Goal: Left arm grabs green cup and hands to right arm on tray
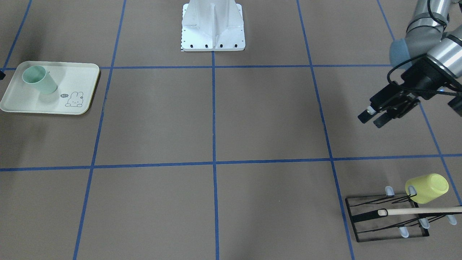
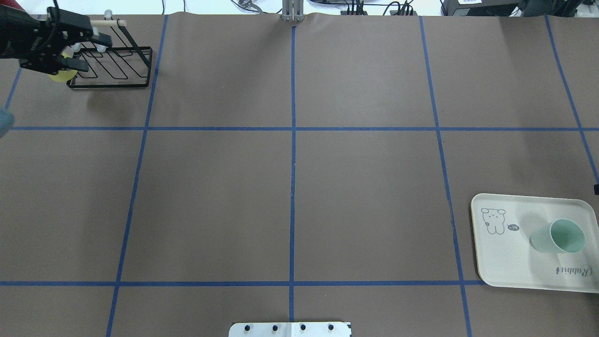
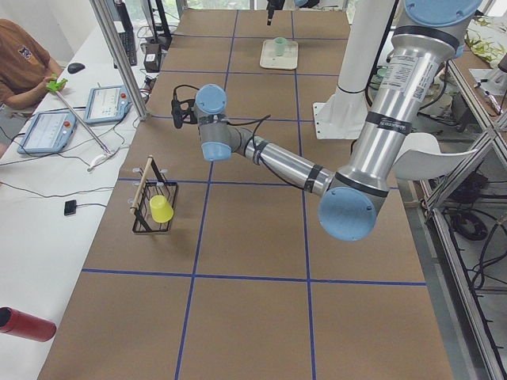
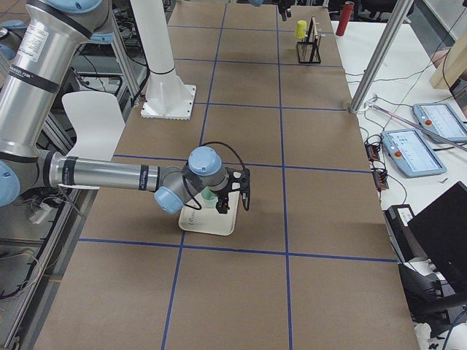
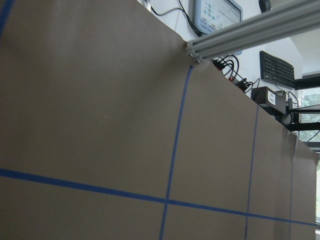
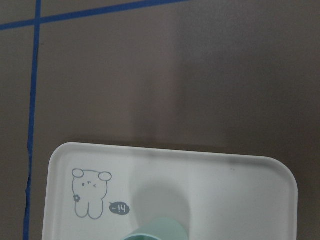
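The green cup (image 1: 38, 79) stands upright on the cream tray (image 1: 77, 77), with nothing holding it. It also shows in the overhead view (image 2: 561, 236) on the tray (image 2: 505, 252), and its rim shows at the bottom of the right wrist view (image 6: 157, 230). My left gripper (image 1: 373, 119) is open and empty, in the air far from the tray, near the rack; it also shows in the overhead view (image 2: 84, 51). My right gripper (image 4: 233, 200) hovers just beside the cup above the tray (image 4: 211, 222). It is open.
A black wire rack (image 1: 386, 218) with a wooden rod holds a yellow-green cup (image 1: 427, 187) on its side, below the left gripper. The white robot base (image 1: 213, 29) stands mid-table. Blue tape lines cross the brown surface. An operator sits at the side desk (image 3: 24, 63).
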{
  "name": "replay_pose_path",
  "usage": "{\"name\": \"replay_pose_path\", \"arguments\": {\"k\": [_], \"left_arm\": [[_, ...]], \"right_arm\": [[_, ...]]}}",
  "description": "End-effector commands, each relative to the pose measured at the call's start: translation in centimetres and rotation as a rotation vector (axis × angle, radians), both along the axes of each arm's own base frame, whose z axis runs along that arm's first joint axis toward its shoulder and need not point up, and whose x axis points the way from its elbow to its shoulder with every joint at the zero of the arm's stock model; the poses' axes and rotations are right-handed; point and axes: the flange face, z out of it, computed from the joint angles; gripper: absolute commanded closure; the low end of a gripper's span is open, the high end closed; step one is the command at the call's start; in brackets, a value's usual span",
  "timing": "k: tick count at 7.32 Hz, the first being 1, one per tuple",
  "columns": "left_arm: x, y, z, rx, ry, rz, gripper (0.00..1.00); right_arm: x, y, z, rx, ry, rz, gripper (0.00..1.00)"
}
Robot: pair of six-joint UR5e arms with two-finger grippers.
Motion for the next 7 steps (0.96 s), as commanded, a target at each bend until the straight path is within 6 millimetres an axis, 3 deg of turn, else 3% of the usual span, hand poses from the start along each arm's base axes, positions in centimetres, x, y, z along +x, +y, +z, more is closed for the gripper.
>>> {"name": "replay_pose_path", "arguments": {"k": [1,3,5,6,7], "left_arm": [[-6.5,-0.1,7.6,0.091,-0.243,-0.008,0.0],[-11.5,1.2,13.7,0.213,-0.462,0.066,0.0],[-15.2,4.2,19.6,0.258,-0.611,0.169,0.0],[-16.1,5.3,22.1,0.241,-0.67,0.243,0.0],[-18.1,5.7,23.3,0.193,-0.699,0.321,0.0]], "right_arm": [[3.2,-4.3,-1.0,0.036,0.079,-0.012,0.0],[3.5,-7.1,-2.3,0.029,0.105,-0.035,0.0],[2.7,-9.5,-3.9,-0.004,0.113,-0.046,0.0],[2.6,-9.8,-4.1,-0.01,0.114,-0.048,0.0],[1.9,-10.0,-3.9,-0.013,0.116,-0.061,0.0]]}}
